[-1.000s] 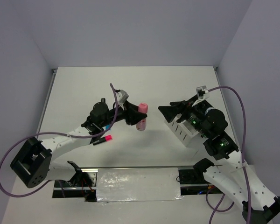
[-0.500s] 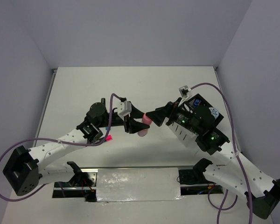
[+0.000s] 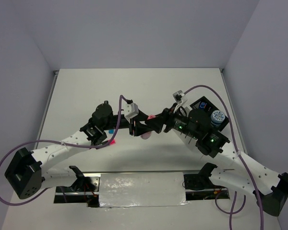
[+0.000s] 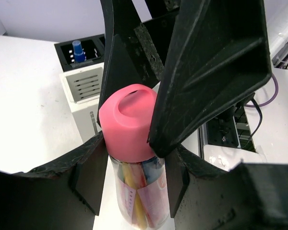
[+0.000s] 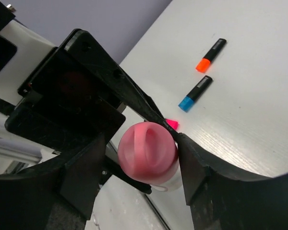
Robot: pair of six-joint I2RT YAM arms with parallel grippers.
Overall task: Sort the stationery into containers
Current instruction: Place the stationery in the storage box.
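Two robot arms meet above a white table (image 3: 86, 91) at a clear pink-capped tube (image 4: 128, 120). The left gripper (image 4: 134, 165) has both fingers clamped on the clear body just under the cap. The right gripper (image 5: 145, 158) has its fingers spread to either side of the cap, one touching it and the other just clear. Beyond the right fingers an orange highlighter (image 5: 211, 55) and a blue highlighter (image 5: 196, 93) lie apart on the table, a pink highlighter (image 5: 172, 123) shows just beside one fingertip, and the white desk organizer (image 4: 84, 86) stands past the left fingertips.
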